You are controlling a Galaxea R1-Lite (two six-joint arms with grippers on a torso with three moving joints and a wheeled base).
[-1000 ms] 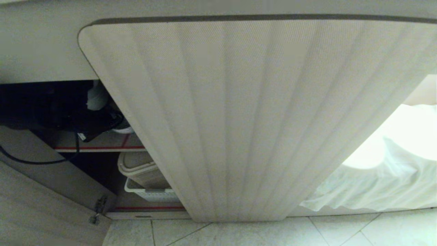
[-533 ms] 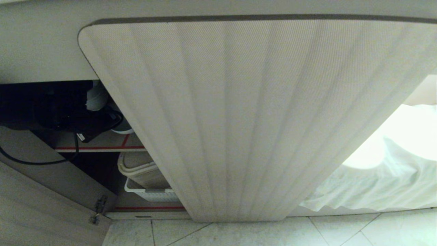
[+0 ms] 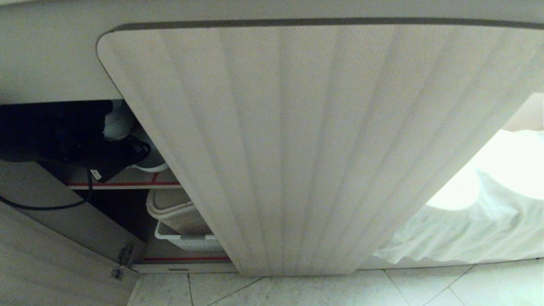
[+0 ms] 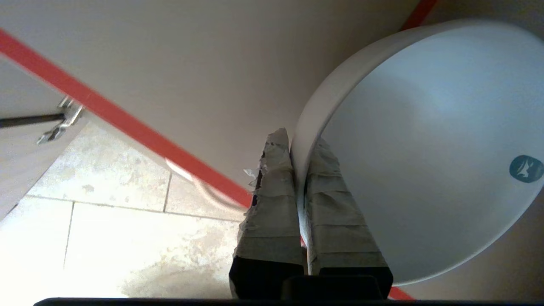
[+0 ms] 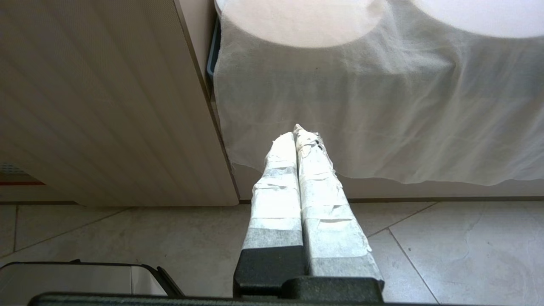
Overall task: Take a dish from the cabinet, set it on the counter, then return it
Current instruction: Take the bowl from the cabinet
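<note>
On my left wrist feed the left claw is pinching the rim of the dish, one taped finger inside the bowl and one outside. The white bowl sits just above a red-edged shelf of the cabinet. A small round teal mark shows on the inside of the bowl; I cannot read any writing on it. Past the shelf edge that feed shows pale floor tiles and a metal door hinge.

The head feed gives me little of that grasp. There the dark left arm reaches into the dark opening, and only a sliver of white bowl shows beside the big fluted door. Lower down a white slotted basket sits on the bottom shelf.

Only my right wrist feed shows the right claw, fingers pressed together and holding nothing, hanging over the floor before a draped white cloth beside the door.
</note>
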